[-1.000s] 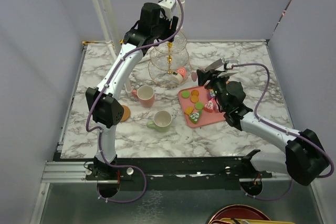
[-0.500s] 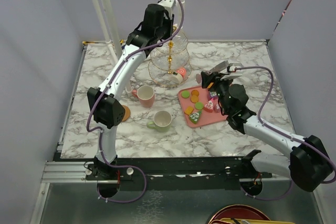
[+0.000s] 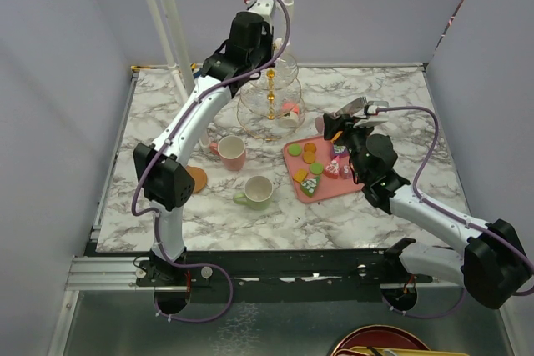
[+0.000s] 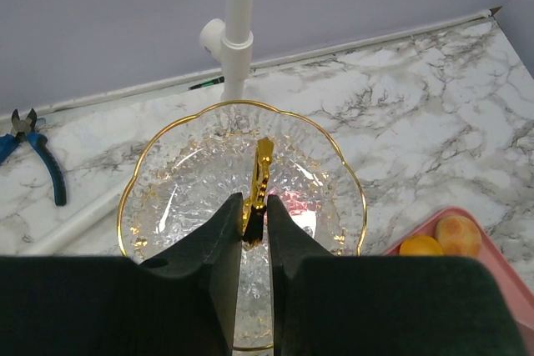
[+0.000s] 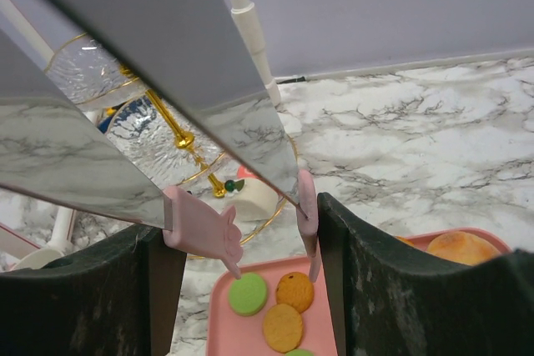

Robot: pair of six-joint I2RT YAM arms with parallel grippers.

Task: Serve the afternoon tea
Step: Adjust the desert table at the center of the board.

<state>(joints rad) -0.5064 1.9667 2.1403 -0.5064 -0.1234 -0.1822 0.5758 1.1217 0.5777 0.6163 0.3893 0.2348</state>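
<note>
Left gripper (image 4: 254, 224) pinching gold stem (image 4: 261, 164) of glass stand (image 3: 250, 114), at 12 o'clock on surface (image 3: 375, 81). Slight shift of stand since a second ago, possibly a lift; base hidden. Right gripper (image 5: 273, 273) spread, holding metal tongs, above pink tray (image 3: 331, 190), at 4 o'clock from stand. Repositioning apparently under way; most sweets not yet on tiers.
</note>
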